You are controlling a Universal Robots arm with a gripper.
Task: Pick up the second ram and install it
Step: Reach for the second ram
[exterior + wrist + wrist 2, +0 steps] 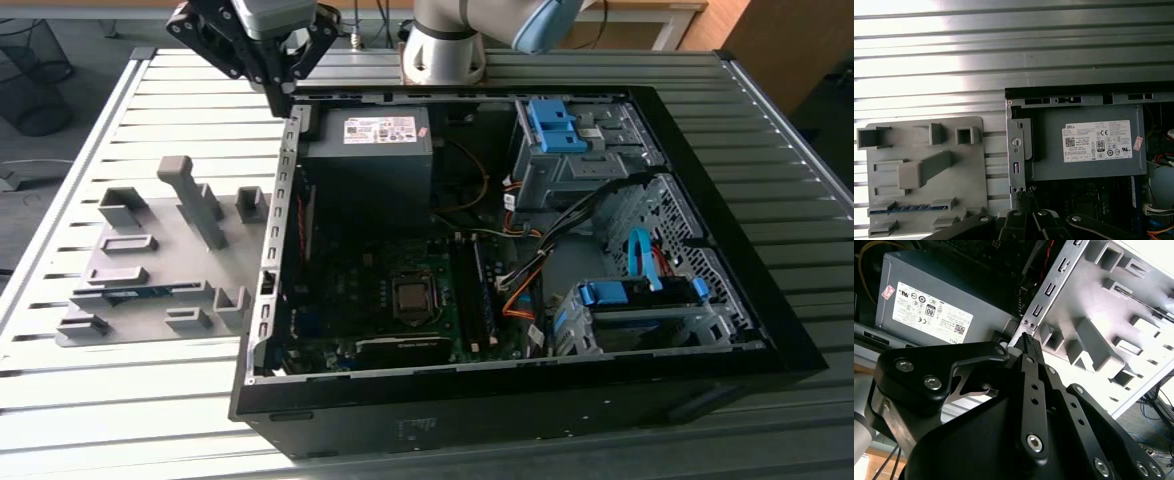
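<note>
Green memory stick (pixel 134 293) lying in the grey holder plate (pixel 187 265), gripper (pixel 284 100) off at a corner of the computer case (pixel 534 420)
Jaws pressed together, gripping nothing, poised above the open case's back corner just beside the power supply (pixel 367 165). Stick well apart from them, flat in its slot toward the plate's end away from the gripper, on the exterior view's left of the case

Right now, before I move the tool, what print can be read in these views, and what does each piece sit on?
White label on the grey metal power supply box: "DELL" and an "80" badge; fine print too small to quote.
Small pink sticker at that label's edge: blurred.
Long green memory stick in the grey plastic holder plate: no readable print.
Black computer case, front panel: one faint pale mark, unreadable.
</note>
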